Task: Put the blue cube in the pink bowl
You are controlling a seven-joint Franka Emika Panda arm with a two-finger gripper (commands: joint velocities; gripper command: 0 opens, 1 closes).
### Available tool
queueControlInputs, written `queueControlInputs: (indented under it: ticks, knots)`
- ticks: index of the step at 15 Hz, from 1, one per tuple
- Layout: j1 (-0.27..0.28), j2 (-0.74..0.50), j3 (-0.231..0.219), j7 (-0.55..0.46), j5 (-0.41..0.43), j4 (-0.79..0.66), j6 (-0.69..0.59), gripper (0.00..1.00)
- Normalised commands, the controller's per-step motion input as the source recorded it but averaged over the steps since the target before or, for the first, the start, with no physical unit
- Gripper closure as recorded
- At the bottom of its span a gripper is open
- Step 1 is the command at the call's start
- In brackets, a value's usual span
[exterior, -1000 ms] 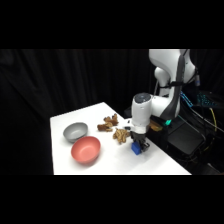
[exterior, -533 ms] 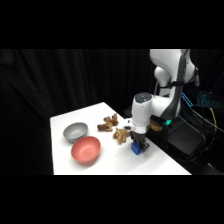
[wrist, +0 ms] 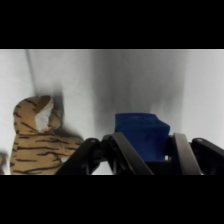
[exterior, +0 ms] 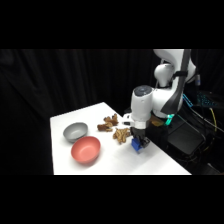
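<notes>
End effector (exterior: pixel 138 144) low over counter (exterior: pixel 100 165), fingers either side of cube (wrist: pixel 141 135), grip unconfirmed | cube right of bowl (exterior: pixel 85 150), well apart | carry leftward past tiger toy (wrist: pixel 35 137)

White rounded arm (exterior: pixel 150 102) w/ black linkage, green light nr base.

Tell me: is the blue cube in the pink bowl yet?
Out. The blue cube sits on the white table at the gripper, while the pink bowl stands apart, holding nothing.
</notes>
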Motion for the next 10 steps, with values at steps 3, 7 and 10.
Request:
queueControlInputs:
  ticks: [3,7,10]
  knots:
    - [-0.111,-0.46,0.061,-0.02,-0.076,0.0,-0.43,0.77]
    - [-0.16,-0.44,0.096,-0.08,-0.056,0.03,-0.42,0.77]
    - [-0.188,-0.33,0.087,-0.22,0.036,0.11,-0.39,0.77]
